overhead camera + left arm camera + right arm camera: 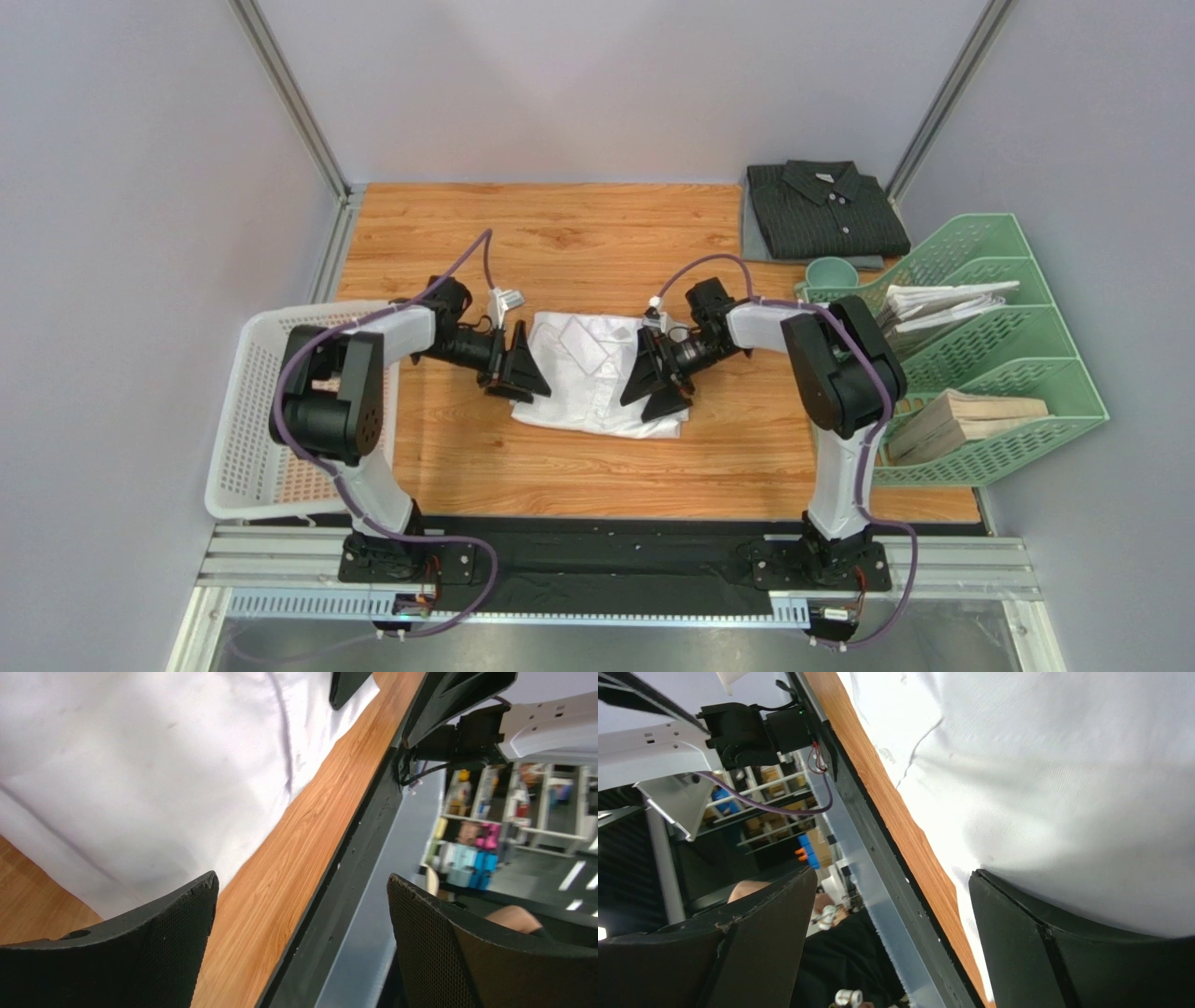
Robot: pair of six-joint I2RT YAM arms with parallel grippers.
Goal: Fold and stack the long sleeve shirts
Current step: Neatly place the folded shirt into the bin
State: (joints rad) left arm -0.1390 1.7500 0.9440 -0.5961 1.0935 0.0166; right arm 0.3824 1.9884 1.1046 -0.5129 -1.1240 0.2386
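Observation:
The white shirt [596, 373] lies folded in the middle of the wooden table [589, 238], collar up. It fills the upper left of the left wrist view [140, 763] and the upper right of the right wrist view [1053, 777]. My left gripper [519, 367] is open at the shirt's left edge and holds nothing. My right gripper [654, 381] is open at the shirt's right edge and holds nothing. The dark charcoal striped shirt [825, 210] lies folded at the table's far right corner.
A white mesh basket [267, 420] stands at the left table edge. A green file rack [989, 350] with white papers [940, 301] and a stack of tan paper stands at the right. A green cup [831, 276] sits beside the dark shirt.

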